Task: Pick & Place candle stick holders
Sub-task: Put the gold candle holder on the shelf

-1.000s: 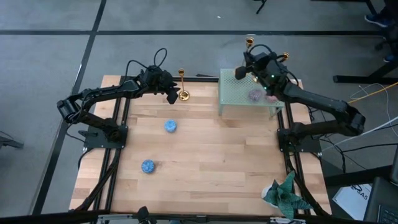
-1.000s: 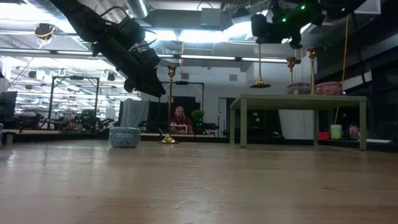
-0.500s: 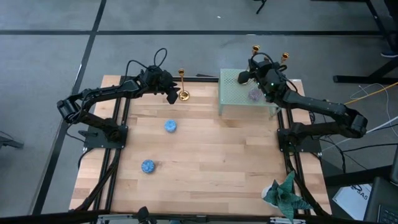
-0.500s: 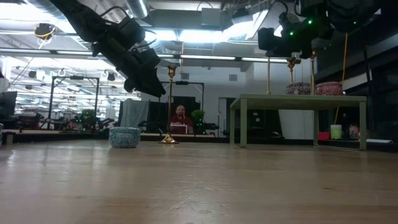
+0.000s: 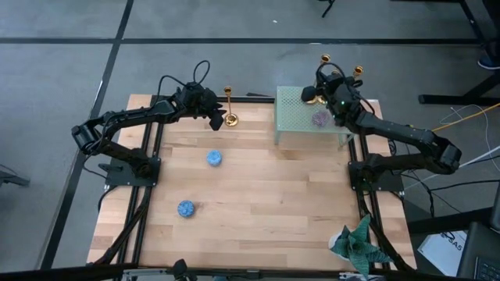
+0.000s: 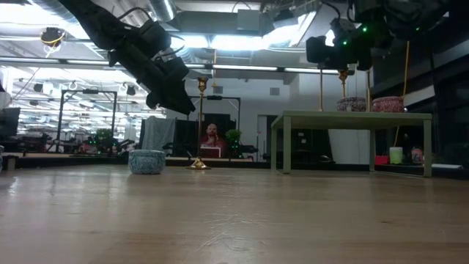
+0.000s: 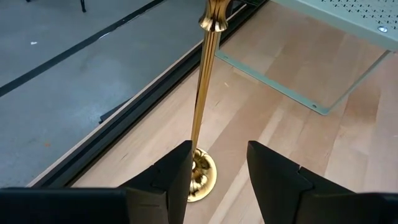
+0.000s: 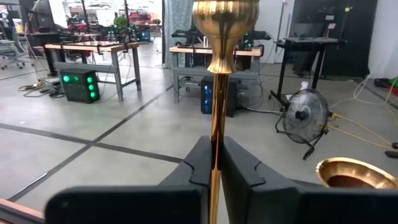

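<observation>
Since a second ago my right gripper (image 8: pixel 214 163) has carried its shiny gold candlestick (image 8: pixel 217 74) in over the far corner of the small green perforated metal table (image 5: pixel 301 117) and lower; the left arm has not shifted. That gripper's dark fingers (image 8: pixel 249 171) are pressed together on the thin stem, with the cup upright above them. Whether the base touches the green table yet I cannot quite tell. Another gold candlestick (image 5: pixel 358 72) stands near it at the table's far edge.

My left gripper (image 7: pixel 217 165) hangs at the wooden bench's (image 5: pixel 266 203) far edge, fingers spread — a third tall gold candlestick (image 7: pixel 202 112) stands upright on the wood just beyond the gap, untouched. Two small blue round bowls (image 5: pixel 214 158) sit on the bench well apart from it.
</observation>
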{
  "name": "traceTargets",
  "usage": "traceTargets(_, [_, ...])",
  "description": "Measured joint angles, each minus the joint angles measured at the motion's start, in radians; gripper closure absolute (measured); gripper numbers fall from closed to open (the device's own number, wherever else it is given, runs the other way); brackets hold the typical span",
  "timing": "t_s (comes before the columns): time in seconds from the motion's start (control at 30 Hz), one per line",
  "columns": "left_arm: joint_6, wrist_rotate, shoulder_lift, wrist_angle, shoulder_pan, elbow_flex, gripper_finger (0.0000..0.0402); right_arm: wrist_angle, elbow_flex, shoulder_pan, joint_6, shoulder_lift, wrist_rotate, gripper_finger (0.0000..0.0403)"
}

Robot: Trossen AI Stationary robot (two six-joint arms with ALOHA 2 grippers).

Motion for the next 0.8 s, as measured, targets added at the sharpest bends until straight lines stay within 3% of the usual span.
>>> traceTargets(0.4, [0.000, 0.000, 0.000, 0.000, 0.000, 0.000, 0.0252, -0.001, 0.000, -0.042, 0.010, 0.013, -0.085, 0.0378])
traceTargets(0.8, [0.000, 0.002, 0.000, 0.011, 0.000, 0.000, 0.0253, 0.025, 0.001, -0.042, -0.039, 0.033, -0.098, 0.0333])
